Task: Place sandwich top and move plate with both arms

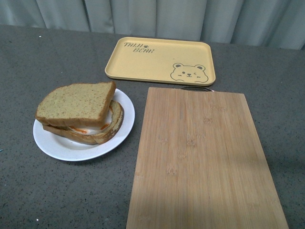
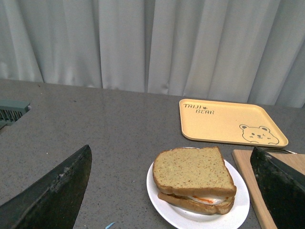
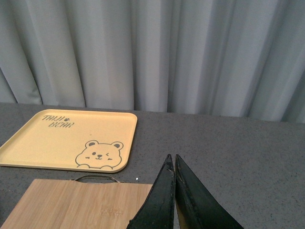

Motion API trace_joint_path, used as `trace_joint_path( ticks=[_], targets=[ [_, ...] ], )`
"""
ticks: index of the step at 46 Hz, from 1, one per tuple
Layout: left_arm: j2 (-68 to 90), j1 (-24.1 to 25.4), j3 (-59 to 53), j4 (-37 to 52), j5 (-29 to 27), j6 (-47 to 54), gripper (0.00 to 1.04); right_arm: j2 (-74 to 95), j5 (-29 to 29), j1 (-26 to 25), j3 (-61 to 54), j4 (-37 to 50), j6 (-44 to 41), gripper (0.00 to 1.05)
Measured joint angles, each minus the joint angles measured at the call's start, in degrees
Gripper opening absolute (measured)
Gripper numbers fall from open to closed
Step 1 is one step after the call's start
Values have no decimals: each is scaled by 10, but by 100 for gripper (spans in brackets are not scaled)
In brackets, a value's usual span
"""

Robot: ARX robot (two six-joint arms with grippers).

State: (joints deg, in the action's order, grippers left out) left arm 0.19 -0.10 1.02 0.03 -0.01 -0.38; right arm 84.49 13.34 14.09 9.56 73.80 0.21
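Observation:
The sandwich top (image 1: 76, 102), a plain tan-brown speckled slice, lies on a lower slice with egg and red sauce on the round white plate (image 1: 57, 145) at the left of the grey table. It also shows in the left wrist view (image 2: 193, 169) on the plate (image 2: 238, 210). My left gripper (image 2: 176, 157) is open and empty, its fingers (image 2: 52, 191) wide apart, high up and well back from the sandwich. My right gripper (image 3: 172, 160) is shut and empty, high above the table, well back from the wooden board's far end. Neither arm shows in the front view.
A bamboo cutting board (image 1: 205, 157) lies right of the plate; it also shows in the right wrist view (image 3: 81, 205). A yellow bear tray (image 1: 162, 59) lies behind it, near the grey curtain. A grey-green object (image 2: 12, 112) sits at the table's far left.

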Motion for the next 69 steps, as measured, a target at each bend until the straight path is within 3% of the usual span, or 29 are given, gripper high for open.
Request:
trace_joint_path(
  ticks=[12, 18, 27, 30, 33, 43, 69],
  targets=[
    [0, 0, 0, 0, 0, 0, 98, -128, -40, -46, -52, -78, 0, 1],
    [0, 0, 0, 0, 0, 0, 98, -257, -64, -68, -61, -200, 0, 1],
    [0, 0, 0, 0, 0, 0, 98, -346, -81, -87, -78, -268, 0, 1],
    [0, 0, 0, 0, 0, 0, 98, -382, -127, -120, -84, -299, 0, 1],
    [0, 0, 0, 0, 0, 0, 98, -418, -130, -136, -88, -328, 0, 1],
    [0, 0, 0, 0, 0, 0, 98, -527, -133, -139, -93, -425, 0, 1],
    [0, 0, 0, 0, 0, 0, 98, -677, -133, -139, -93, -569, 0, 1]
  ],
)
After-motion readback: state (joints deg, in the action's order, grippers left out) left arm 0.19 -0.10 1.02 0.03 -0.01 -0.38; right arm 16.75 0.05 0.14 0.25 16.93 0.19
